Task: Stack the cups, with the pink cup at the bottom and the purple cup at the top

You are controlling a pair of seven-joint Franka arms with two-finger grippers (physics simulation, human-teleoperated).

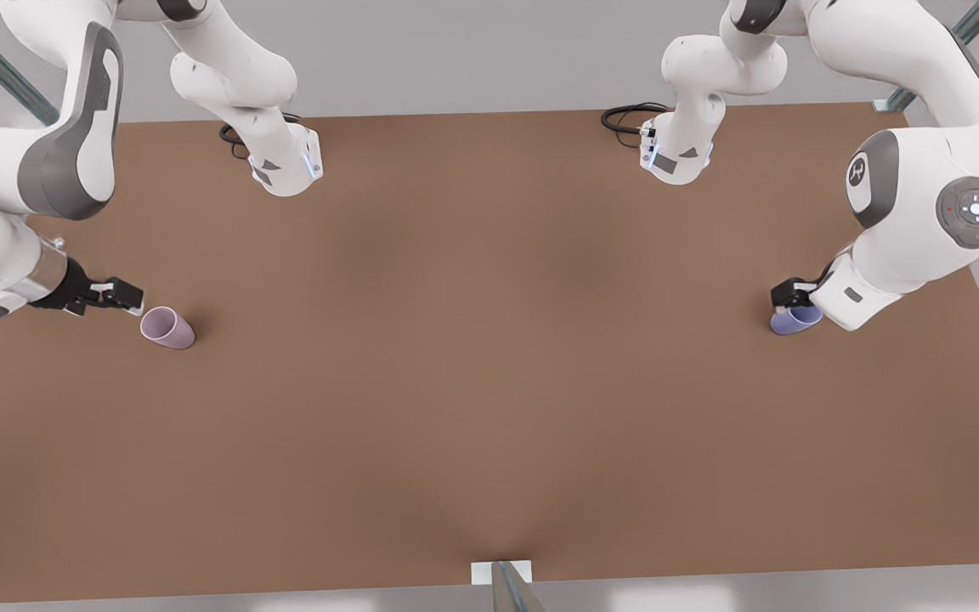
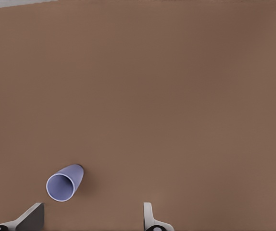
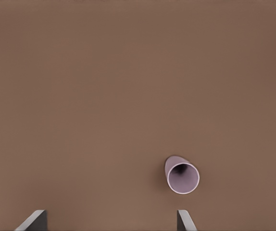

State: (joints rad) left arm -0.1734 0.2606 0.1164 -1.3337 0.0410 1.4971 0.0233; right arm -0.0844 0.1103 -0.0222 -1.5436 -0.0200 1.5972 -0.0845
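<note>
On the brown desk, both arms are reaching for the cups: the left pincer is hanging open near the purple cup, the right pincer open near the pink cup. Next, each must close around its cup.

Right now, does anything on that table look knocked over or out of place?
Nothing stands out. The pink cup and the purple cup look whole and unspilled, far apart on the brown table, with the right gripper and left gripper beside them, jaws open.
</note>
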